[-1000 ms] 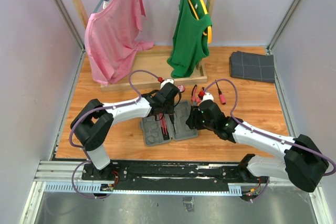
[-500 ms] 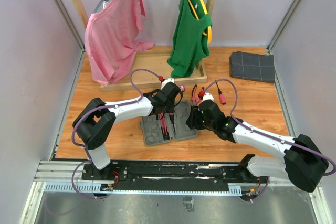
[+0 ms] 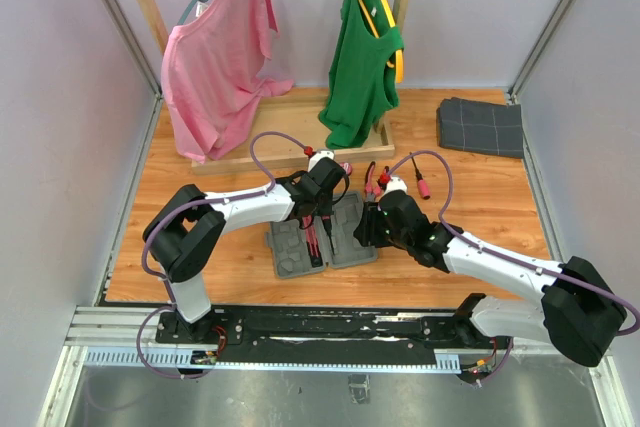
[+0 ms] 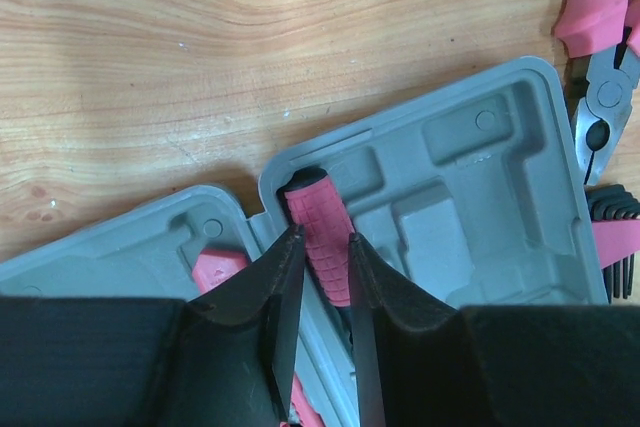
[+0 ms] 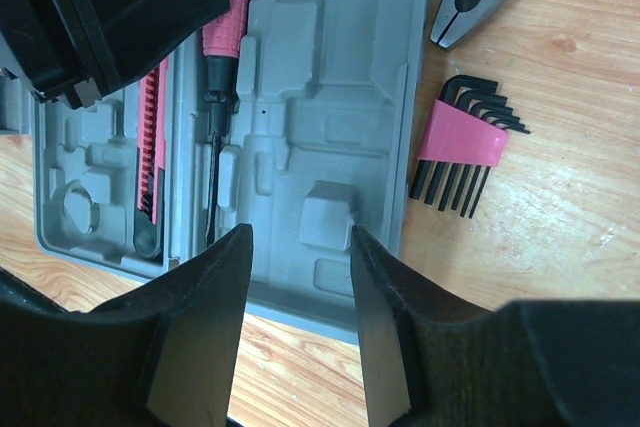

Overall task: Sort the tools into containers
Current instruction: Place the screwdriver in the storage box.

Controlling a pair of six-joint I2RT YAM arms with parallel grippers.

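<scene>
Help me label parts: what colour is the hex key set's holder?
Pink hex key holder; clearest in the right wrist view.

My top camera is looking down from above and behind my two bases, taking in the whole bench (image 3: 490, 227) from afar. My left wrist camera is peering down at a slant, very near, past my left pincer (image 4: 325, 242) onto the grey case (image 4: 470, 197). My right wrist camera is hanging somewhat farther off. Both are sharing the case's hinge, the red-handled screwdriver (image 4: 315, 212) and the pliers (image 4: 600, 97).
</scene>
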